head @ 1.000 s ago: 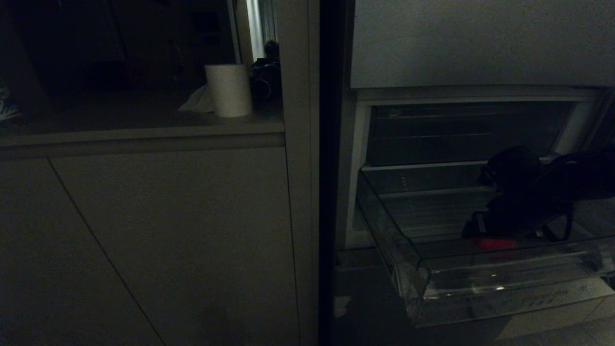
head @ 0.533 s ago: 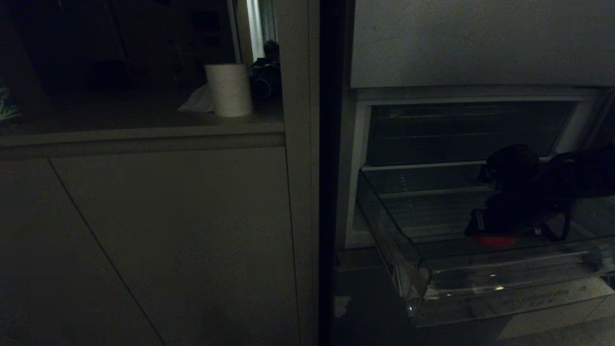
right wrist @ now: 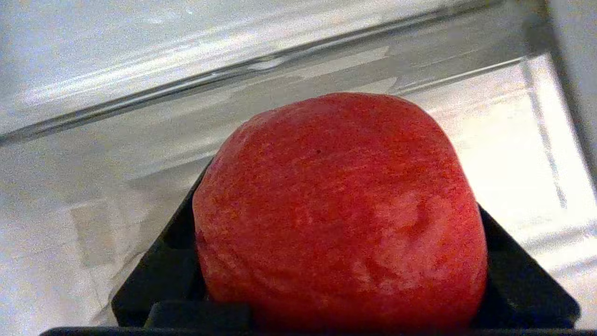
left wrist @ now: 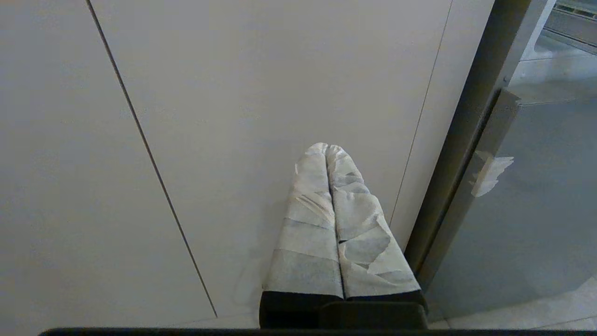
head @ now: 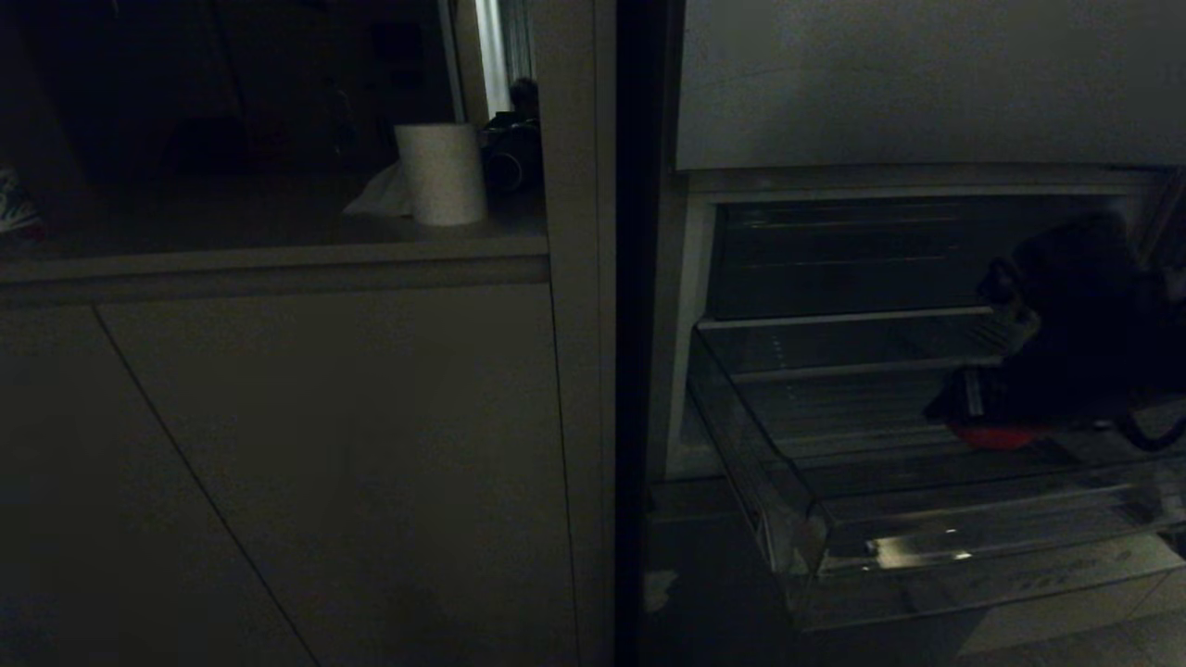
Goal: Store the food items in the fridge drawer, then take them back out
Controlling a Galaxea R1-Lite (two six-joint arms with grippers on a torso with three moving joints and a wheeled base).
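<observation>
Left gripper (left wrist: 329, 154) hangs pressed together, empty, facing a pale cabinet door (left wrist: 233, 93). Right gripper (right wrist: 340, 261) is clamped on a red fruit (right wrist: 343, 210), raised over the clear fridge drawer (head: 927, 547), which stands pulled out of my fridge (head: 880, 83).

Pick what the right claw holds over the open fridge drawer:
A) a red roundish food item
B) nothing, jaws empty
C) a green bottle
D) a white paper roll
A: in the right wrist view the red food item fills the right claw, with the clear fridge drawer behind it.
</observation>
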